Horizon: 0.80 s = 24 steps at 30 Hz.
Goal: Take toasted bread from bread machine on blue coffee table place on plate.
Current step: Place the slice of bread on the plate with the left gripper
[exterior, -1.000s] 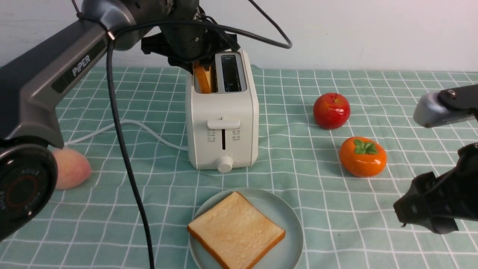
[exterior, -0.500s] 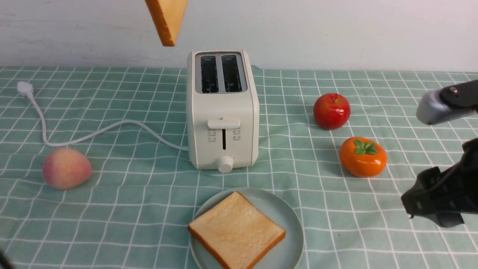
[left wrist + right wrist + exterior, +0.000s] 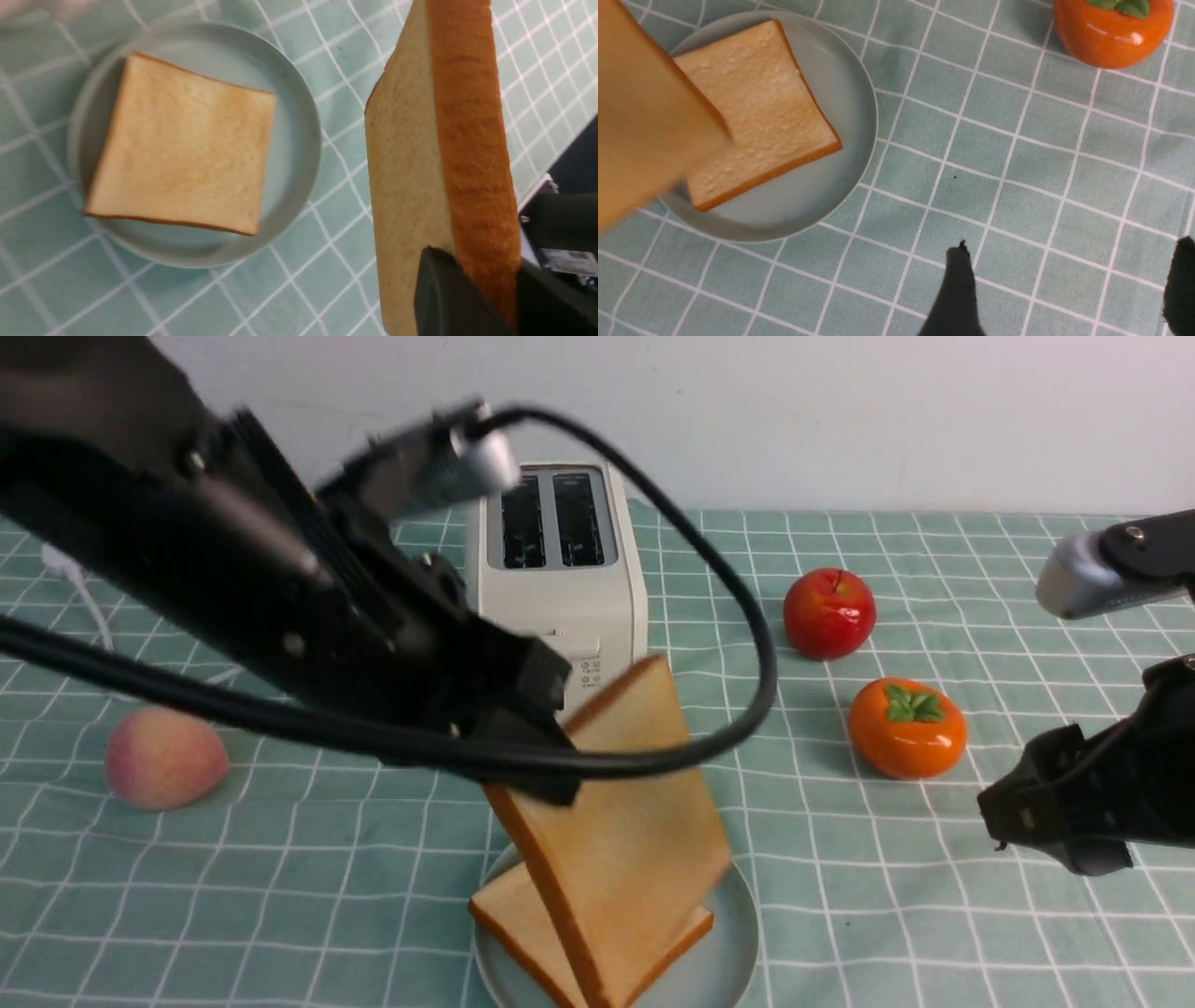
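Red apple (image 3: 829,613), glossy, stem dimple on top, right of centre toward the back. Orange persimmon (image 3: 906,727) with a green leaf cap on top, a bit nearer the camera and slightly right of the apple; close, not touching. Right wrist view also catches the persimmon, cut off at the frame edge, with bright highlights on its skin. Pink-yellow peach (image 3: 165,757), matte and fuzzy-looking, far left, well apart from the other two fruits. Soft shadows fall to the left of the apple and the persimmon. Plain white wall (image 3: 887,411) across the back.
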{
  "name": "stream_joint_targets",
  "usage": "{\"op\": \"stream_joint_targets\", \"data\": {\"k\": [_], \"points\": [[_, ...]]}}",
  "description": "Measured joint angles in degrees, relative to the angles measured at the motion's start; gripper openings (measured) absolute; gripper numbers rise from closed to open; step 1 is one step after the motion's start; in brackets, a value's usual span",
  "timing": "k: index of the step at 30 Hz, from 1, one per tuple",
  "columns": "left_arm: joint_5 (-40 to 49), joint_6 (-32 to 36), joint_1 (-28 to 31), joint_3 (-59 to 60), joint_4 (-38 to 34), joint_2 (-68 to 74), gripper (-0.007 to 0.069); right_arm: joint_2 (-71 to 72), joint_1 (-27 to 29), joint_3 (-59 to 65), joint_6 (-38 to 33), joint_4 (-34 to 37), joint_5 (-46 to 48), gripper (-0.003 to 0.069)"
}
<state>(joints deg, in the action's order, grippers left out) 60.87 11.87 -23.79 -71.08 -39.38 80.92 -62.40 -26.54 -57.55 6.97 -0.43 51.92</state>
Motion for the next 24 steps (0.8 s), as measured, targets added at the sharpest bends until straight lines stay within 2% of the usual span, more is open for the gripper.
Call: {"op": "stream_joint_targets", "data": {"k": [1, 3, 14, 18, 19, 22, 24], "points": [[-4.8, 1.9, 0.0, 4.7, -3.7, 1.3, 0.009, 0.0, 0.0, 0.0, 0.0, 0.4, 0.0, 0.0549], [-11.4, 2.6, 0.0, 9.3, -6.6, 3.9, 0.009, 0.0, 0.0, 0.0, 0.0, 0.4, 0.0, 0.0549], [-19.6, 2.1, 0.0, 11.6, -9.9, 12.6, 0.0109, 0.0, 0.0, 0.0, 0.0, 5.0, -0.3, 0.0549], [-21.4, -1.4, 0.0, 11.6, -7.8, 13.2, 0.022, 0.0, 0.0, 0.0, 0.0, 5.6, -0.3, 0.0549], [-21.4, -1.7, 0.0, 11.6, -7.6, 13.2, 0.0228, 0.0, 0.0, 0.0, 0.0, 5.6, -0.3, 0.0549], [-22.2, -5.7, 0.0, 11.6, -1.5, 13.2, 0.0396, 0.0, 0.0, 0.0, 0.0, 5.6, -0.3, 0.0547], [-22.2, -7.4, 0.0, 11.6, 1.7, 12.9, 0.0452, 0.0, 0.0, 0.0, 0.0, 5.6, -0.3, 0.0542]]}}
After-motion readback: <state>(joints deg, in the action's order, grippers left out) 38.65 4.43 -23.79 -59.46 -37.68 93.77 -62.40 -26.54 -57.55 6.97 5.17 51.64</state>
